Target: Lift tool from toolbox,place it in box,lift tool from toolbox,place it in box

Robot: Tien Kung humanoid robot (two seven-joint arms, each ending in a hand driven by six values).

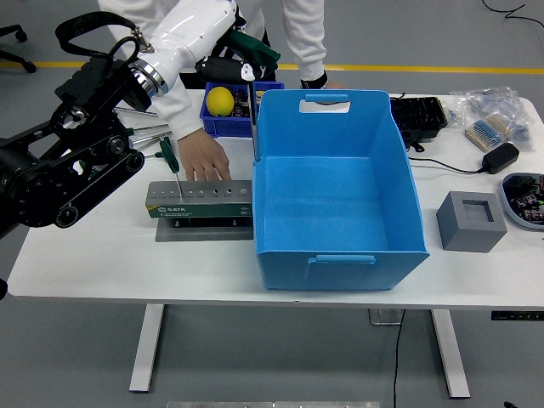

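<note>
Lifting first tool, by the look of it: left hand (242, 61) curled around a green-handled screwdriver (253, 102), handle at the fingers, shaft hanging down near the blue box's (408, 204) left wall. Tip looks clear of the toolbox (201, 201), though hard to confirm against the box edge. Not yet over the box opening.

Progress, judged roughly: about a quarter. No tool inside the blue box, floor bare. Still to do: carry this one over the rim, release, then a second lift and place.

Toolbox: grey-green holder block on a dark base plate, row of sockets along the top, nearly all vacant. One green-handled screwdriver (170, 157) still standing in the left end, likely tool number two.

A person's hand (204, 159) resting flat just behind the holder, apparently steadying it; worth watching during the next pick.

Small blue bin (229, 109) behind the holder: yellow ball (220, 100) inside, other contents too small to tell.

More loose tools lying on the table left of the person's hand, partly hidden by the arm.

Grey foam block (471, 221) with a square recess to the right of the box, unrelated.

Right hand not visible
</note>
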